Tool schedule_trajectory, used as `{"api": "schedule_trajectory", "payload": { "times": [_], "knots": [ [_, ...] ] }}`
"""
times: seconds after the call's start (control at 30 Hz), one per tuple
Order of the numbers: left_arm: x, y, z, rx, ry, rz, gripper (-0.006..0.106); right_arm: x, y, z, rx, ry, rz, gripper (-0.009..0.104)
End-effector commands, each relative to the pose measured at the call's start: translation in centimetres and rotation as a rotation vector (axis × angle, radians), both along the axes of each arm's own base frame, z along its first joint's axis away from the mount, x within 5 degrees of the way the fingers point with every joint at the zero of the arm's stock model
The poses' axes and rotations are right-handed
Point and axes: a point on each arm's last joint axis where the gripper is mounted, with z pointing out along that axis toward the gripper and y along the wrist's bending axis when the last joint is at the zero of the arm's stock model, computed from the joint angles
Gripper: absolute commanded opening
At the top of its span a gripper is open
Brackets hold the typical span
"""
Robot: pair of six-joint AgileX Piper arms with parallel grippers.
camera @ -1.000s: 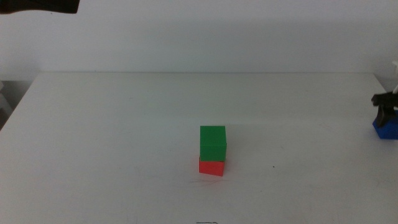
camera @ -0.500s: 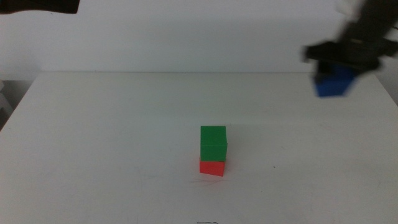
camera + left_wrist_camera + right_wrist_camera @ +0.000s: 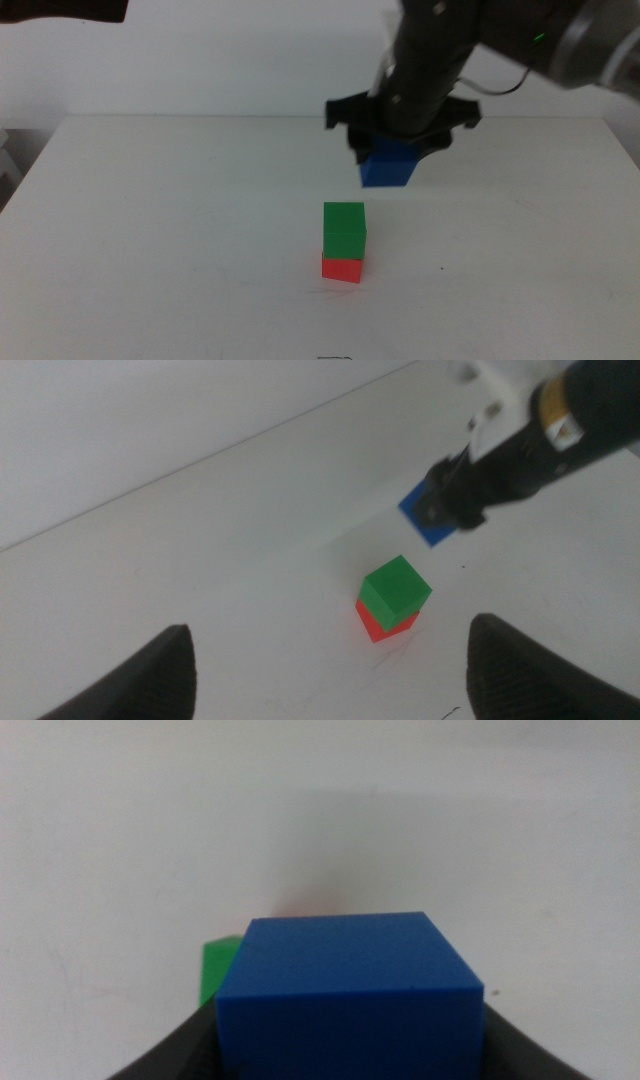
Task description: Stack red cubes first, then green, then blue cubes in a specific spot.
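The right gripper (image 3: 393, 150) holds the blue cube (image 3: 389, 167) in its jaws, in the air just right of and beyond the 2-cube stack: green cube (image 3: 344, 230) on red cube (image 3: 342, 269), mid-counter (image 3: 150, 220). The left gripper (image 3: 325, 660) hangs high, jaws wide.

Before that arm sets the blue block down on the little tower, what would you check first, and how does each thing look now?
1. Blue cube held firmly by the right gripper: ok, it hangs clear of the table between the jaws.
2. Green cube seated on the red cube: ok, though slightly offset in the middle view.
3. Blue cube lined up over the green cube: not ok, it hangs up and to the right of the tower.
4. Top of the green cube free: ok, nothing rests on it.
5. Left gripper out of the way: ok, open and well back from the tower.
6. Blue cube's faces square with the green cube's: cannot tell.
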Motion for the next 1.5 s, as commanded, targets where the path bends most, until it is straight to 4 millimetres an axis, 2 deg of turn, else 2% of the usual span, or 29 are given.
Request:
{"api": "schedule_trajectory", "payload": {
  "times": [0.0,0.13,0.63,0.83,1.07,1.27,1.47],
  "knots": [
    [-1.1,-0.3,0.8,-0.026,-0.001,-0.035,0.091,-1.3,-0.4,2.6,-0.002,-0.033,-0.004,-0.001],
    [-1.1,-0.3,0.8,-0.026,-0.001,-0.035,0.091,-1.8,0.4,2.4,0.009,-0.028,-0.011,-0.001],
    [-1.1,-0.3,0.8,-0.026,-0.001,-0.035,0.091,-2.7,1.2,2.7,0.107,0.035,-0.006,-0.001],
    [-1.1,-0.3,0.8,-0.025,0.000,-0.035,0.091,-1.7,2.1,2.9,0.105,0.000,-0.019,-0.001],
    [-1.1,-0.3,0.8,-0.025,-0.001,-0.035,0.091,-0.8,3.5,1.4,0.095,0.017,-0.016,-0.001],
    [-1.1,-0.3,0.8,-0.025,-0.001,-0.035,0.091,-0.5,3.6,1.0,0.069,0.007,-0.034,-0.001],
    [-1.1,-0.3,0.8,-0.025,-0.001,-0.035,0.091,-1.6,2.9,0.2,0.039,0.042,-0.056,-0.001]
  ]
}}
